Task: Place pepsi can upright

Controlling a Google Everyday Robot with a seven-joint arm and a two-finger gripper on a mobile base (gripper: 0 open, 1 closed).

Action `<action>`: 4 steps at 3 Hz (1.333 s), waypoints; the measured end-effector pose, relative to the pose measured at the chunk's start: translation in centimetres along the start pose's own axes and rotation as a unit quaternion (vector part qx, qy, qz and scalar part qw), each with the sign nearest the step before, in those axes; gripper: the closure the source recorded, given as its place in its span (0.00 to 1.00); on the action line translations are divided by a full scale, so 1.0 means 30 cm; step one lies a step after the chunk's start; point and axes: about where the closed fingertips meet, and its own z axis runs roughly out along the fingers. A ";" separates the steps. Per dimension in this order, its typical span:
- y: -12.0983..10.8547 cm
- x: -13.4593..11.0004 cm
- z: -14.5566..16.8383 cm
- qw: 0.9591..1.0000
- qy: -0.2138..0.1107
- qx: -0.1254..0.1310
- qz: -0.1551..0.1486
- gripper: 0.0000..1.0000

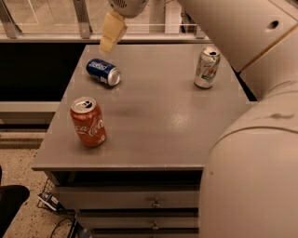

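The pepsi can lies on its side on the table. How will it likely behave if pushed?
Lying on its side, the pepsi can would probably roll on the smooth grey table if nudged sideways. Its rounded metal wall may slip in a grasp. The gripper hangs above it, near the far edge.

The robot's white arm is arching in from the right foreground, its wrist at the top edge, where the cream gripper is hanging, tilted down-left.
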 end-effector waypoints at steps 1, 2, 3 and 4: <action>0.060 -0.047 0.051 1.000 0.003 -0.004 -0.020 0.00; 0.084 -0.091 0.112 0.999 0.017 -0.007 -0.041 0.00; 0.094 -0.134 0.195 0.998 0.042 -0.013 -0.050 0.00; 0.101 -0.168 0.284 0.994 0.092 0.004 -0.057 0.00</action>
